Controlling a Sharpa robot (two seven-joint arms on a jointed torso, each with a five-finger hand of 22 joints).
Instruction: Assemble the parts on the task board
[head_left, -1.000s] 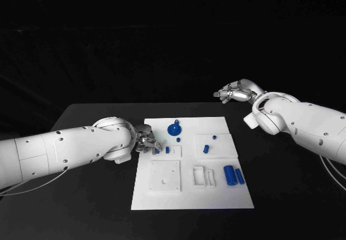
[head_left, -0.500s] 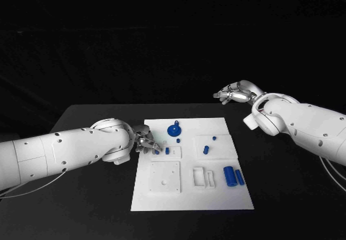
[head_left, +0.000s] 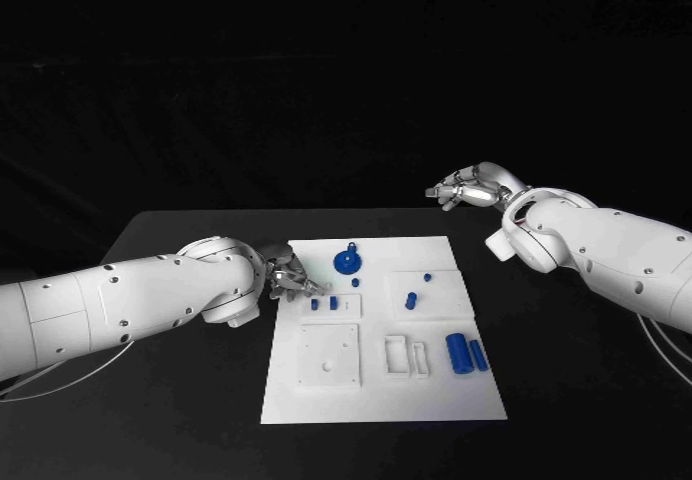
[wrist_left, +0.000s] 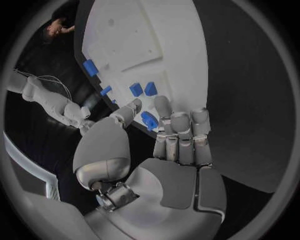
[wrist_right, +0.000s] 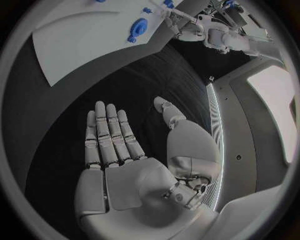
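Task board (head_left: 378, 385) is lying white on the black table (head_left: 173, 420), with blue cylinders (head_left: 464, 352) sitting near its right edge. Farther up, the left hand (head_left: 289, 281) is hovering over a small blue part (wrist_left: 149, 120) at the board's left edge. Near the table's far edge, the right hand (head_left: 467, 186) is hovering, fingers spread and holding nothing.

We think this is a robotics lab or a test studio. We see a black table (head_left: 188, 400) in front of a fully black backdrop, and on the table lies a white task board (head_left: 433, 395) with small blue parts (head_left: 460, 351). Two white arms (head_left: 130, 305) reach over it, and thin cables (head_left: 43, 372) hang beside them.
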